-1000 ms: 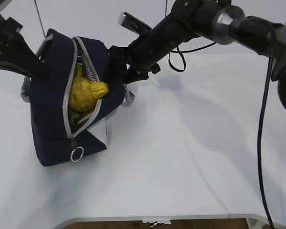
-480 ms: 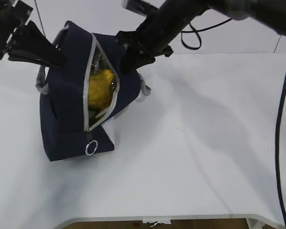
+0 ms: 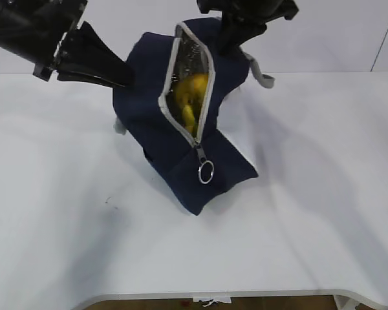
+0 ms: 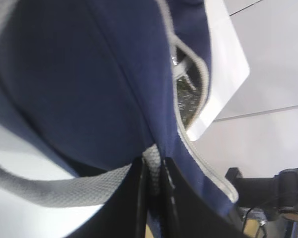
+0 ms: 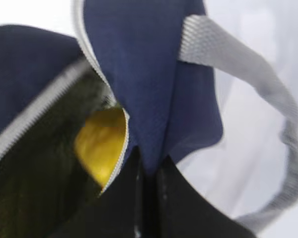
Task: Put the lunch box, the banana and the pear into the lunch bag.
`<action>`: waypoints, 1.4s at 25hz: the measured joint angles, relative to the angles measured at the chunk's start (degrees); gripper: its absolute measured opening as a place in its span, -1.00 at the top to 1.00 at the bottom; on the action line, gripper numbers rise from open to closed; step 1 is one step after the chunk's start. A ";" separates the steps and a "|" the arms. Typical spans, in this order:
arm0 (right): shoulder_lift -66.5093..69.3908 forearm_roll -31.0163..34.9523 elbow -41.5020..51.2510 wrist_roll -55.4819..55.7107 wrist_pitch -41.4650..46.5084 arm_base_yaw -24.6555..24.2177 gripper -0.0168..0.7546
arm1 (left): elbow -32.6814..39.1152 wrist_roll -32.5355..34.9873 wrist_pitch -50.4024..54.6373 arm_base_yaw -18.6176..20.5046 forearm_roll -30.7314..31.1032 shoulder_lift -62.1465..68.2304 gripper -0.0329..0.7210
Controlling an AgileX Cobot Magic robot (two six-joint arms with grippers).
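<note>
The navy lunch bag (image 3: pixel 171 139) hangs tilted between both grippers, its lower corner on the table and its zipper open. Yellow fruit shows in the opening: the rounded pear (image 3: pixel 195 86), with a narrower yellow piece below it, likely the banana (image 3: pixel 189 116). The lunch box is hidden. My left gripper (image 3: pixel 126 81) (image 4: pixel 153 166) is shut on the bag's grey handle strap (image 4: pixel 54 191) where it meets the navy fabric. My right gripper (image 3: pixel 229 39) (image 5: pixel 148 166) is shut on the navy edge of the bag (image 5: pixel 144 74) beside the zipper, with the yellow fruit (image 5: pixel 102 144) just inside.
The zipper's ring pull (image 3: pixel 205 172) dangles at the bag's lower front. A loose grey handle (image 3: pixel 262 74) hangs off the bag's right side. The white table (image 3: pixel 310 213) spreads around, with its front edge (image 3: pixel 213 295) near the bottom of the view.
The right gripper has shut on the bag's edge. Both arms have risen and swung the bag rightward, turning its opening more upright.
</note>
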 joint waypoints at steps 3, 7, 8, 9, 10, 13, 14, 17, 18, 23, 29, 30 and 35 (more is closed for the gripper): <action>-2.85 -2.21 3.40 0.46 0.35 -0.13 0.95 | 0.00 0.69 -1.44 -2.13 -1.84 0.90 0.88; -3.41 -2.64 4.94 0.46 0.59 -0.13 0.95 | 0.00 2.23 -4.74 -4.71 -2.77 1.80 0.88; -3.51 -2.64 5.27 0.46 0.59 -0.13 0.95 | 0.00 2.53 -5.23 -5.06 -2.84 1.92 0.88; -3.51 -2.64 5.68 0.46 0.59 -0.13 0.95 | 0.00 2.53 -5.23 -5.06 -2.84 1.92 0.88; -3.51 -2.79 6.04 0.55 0.48 -0.13 0.95 | 0.00 3.38 -6.74 -5.62 -2.84 2.00 0.88; -3.51 -3.69 6.40 0.93 0.13 -0.13 0.94 | 0.00 3.71 -7.08 -5.66 -2.99 2.00 0.88; -3.55 -3.78 6.65 1.05 0.01 -0.13 0.94 | 0.00 3.71 -7.08 -5.66 -2.99 2.00 0.88; -3.63 -3.91 6.88 1.39 0.01 -0.13 0.90 | 0.00 3.74 -8.15 -5.66 -2.56 2.00 0.88; -3.63 -3.93 6.88 1.39 -0.07 -0.13 0.87 | 0.00 3.84 -8.68 -5.66 -2.52 2.00 0.88; -3.91 -4.23 6.88 1.51 -0.70 -0.13 0.45 | 0.00 3.84 -10.15 -5.76 -2.43 2.00 0.88; -4.04 -4.25 6.88 2.08 -0.93 -0.13 -0.12 | 0.00 3.96 -13.45 -8.42 -2.53 2.00 0.87; -4.04 -4.36 6.88 2.38 -0.93 -0.13 -0.13 | 0.00 3.96 -13.97 -8.63 -2.53 2.00 0.87; -5.07 -4.35 6.91 2.92 -0.93 -0.13 -0.16 | 0.00 3.96 -17.39 -10.24 -3.03 2.00 0.55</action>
